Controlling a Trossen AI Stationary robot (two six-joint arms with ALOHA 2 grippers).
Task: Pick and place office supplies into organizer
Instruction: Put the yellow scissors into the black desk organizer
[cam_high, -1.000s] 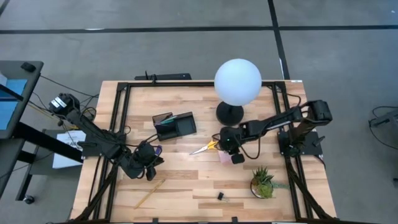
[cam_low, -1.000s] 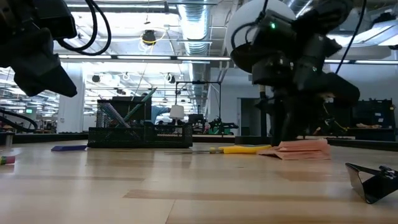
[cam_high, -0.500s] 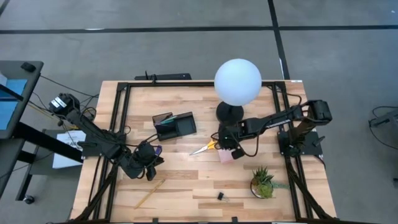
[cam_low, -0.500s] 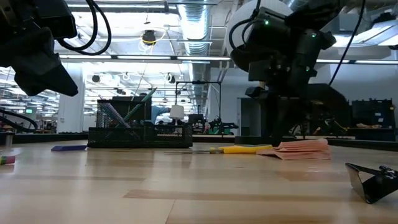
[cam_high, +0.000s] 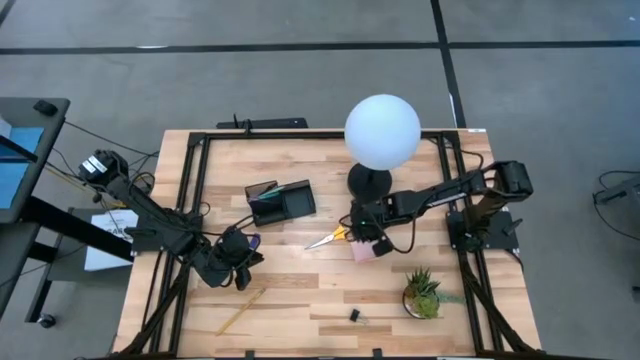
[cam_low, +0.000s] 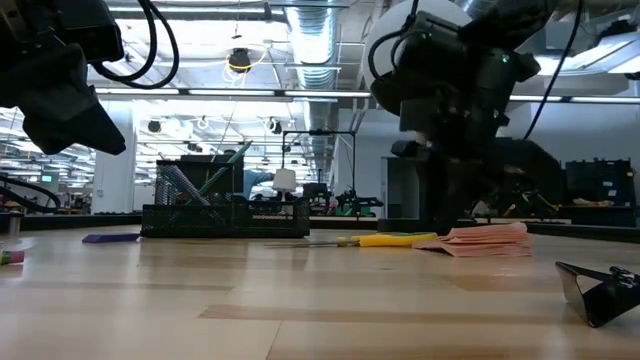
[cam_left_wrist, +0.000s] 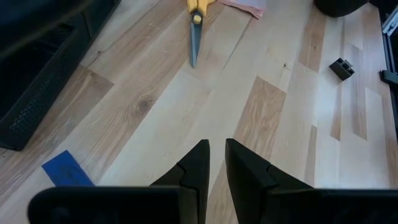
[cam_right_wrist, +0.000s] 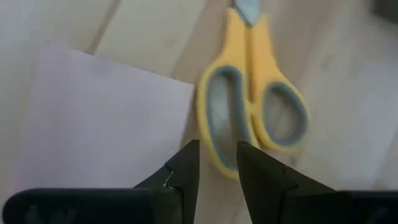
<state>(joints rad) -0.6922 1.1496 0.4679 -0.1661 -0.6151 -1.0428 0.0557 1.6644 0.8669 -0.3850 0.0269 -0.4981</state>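
Yellow-handled scissors (cam_high: 333, 237) lie flat near the table's middle, beside a pink sticky-note pad (cam_high: 362, 250). My right gripper (cam_right_wrist: 217, 155) is low over the scissors' handle end (cam_right_wrist: 255, 106) and the pad's edge (cam_right_wrist: 99, 118), narrowly open, with the rim of one handle loop showing between its fingertips. The black organizer (cam_high: 280, 200) stands farther left and holds pens. My left gripper (cam_left_wrist: 216, 149) hangs slightly open above bare wood to the organizer's near left, close to a blue piece (cam_left_wrist: 67, 172). A yellow pencil (cam_high: 240, 312) and a black clip (cam_high: 354, 315) lie near the near edge. My right gripper comes from above with its fingertips on either side of the rim of one scissors handle loop (cam_right_wrist: 214, 163). I cannot tell whether they touch it. The scissors lie flat on the table.
The white globe lamp (cam_high: 382, 130) with its round black base (cam_high: 368, 183) stands just behind my right gripper. A small potted plant (cam_high: 424, 292) sits at the near right. A purple pen (cam_high: 252, 241) lies by my left gripper. A black clip (cam_low: 600, 290) shows close in the low view.
My right gripper has moved a short way toward the far edge and is still moving. Nothing on the table has shifted.
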